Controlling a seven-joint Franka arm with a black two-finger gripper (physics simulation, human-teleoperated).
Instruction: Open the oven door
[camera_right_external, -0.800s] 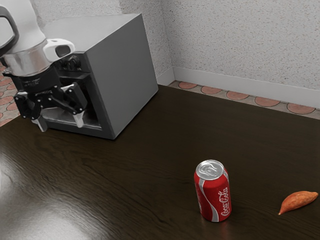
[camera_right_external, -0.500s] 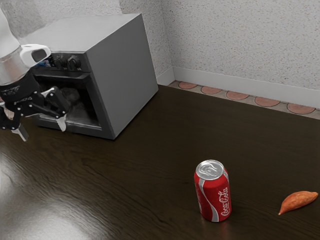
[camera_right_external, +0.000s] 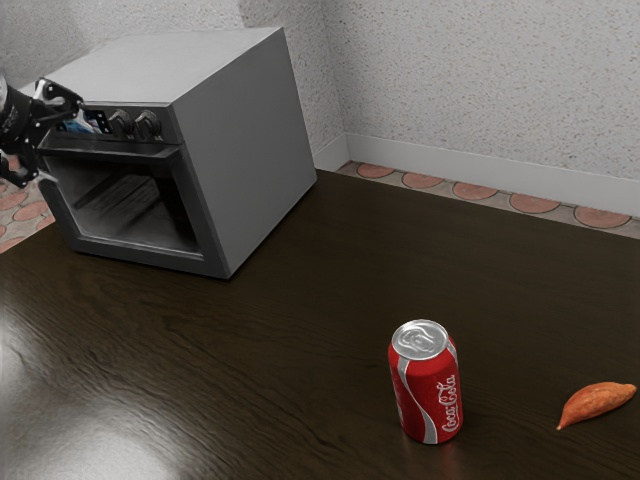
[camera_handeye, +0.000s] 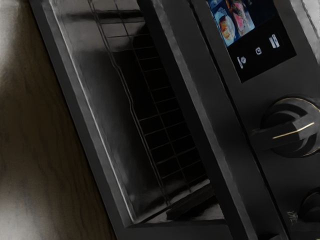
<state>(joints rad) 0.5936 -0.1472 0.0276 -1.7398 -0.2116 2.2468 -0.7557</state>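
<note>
My gripper (camera_right_external: 62, 150) is at the exterior view's left edge, in front of the oven's far upper front corner. Its fingers stand apart, level with the door handle (camera_right_external: 118, 151), with nothing seen held. The oven door (camera_right_external: 212, 255) looks shut in the grey oven (camera_right_external: 240, 150). In the wrist view the handle bar (camera_handeye: 187, 100) runs diagonally beside the door's window (camera_handeye: 107, 95), with a wire rack behind the glass. Whether a fingertip touches the handle, I cannot tell.
Above the door are the oven's knobs (camera_handeye: 292, 125) and a lit display (camera_handeye: 260, 45). A red soda can (camera_right_external: 427, 385) stands on the dark table (camera_right_external: 250, 360), and an orange sweet potato (camera_right_external: 597, 402) lies near the exterior view's right edge.
My gripper has moved toward the exterior view's left and then up. The hand has turned from pointing down to facing the oven front. The door, can and sweet potato look unmoved.
</note>
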